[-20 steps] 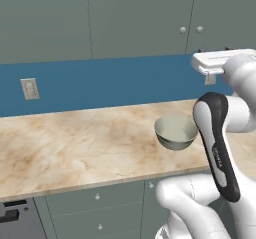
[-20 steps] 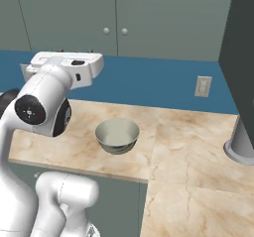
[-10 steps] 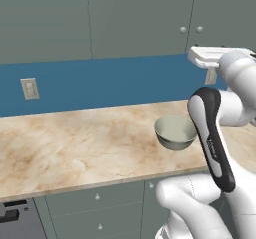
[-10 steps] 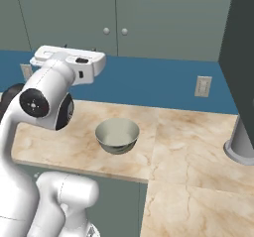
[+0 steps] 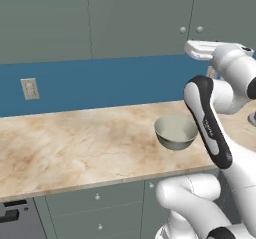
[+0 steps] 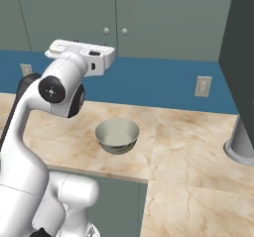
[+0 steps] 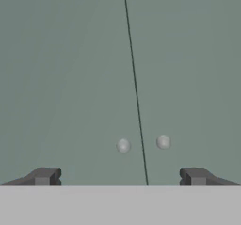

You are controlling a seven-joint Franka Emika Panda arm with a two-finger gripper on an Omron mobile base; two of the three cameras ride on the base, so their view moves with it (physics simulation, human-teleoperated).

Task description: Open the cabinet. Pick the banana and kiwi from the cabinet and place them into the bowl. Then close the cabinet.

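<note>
Cabinet (image 7: 120,68) shut, dead ahead of tool (image 7: 120,177); jaws wide, holding nothing. Rigid hinged doors, likely light. Best hold: one small round knob (image 7: 123,146) beside centre seam (smooth, may slip). Bowl (image 6: 117,135) waiting on counter (image 6: 198,147).
</note>
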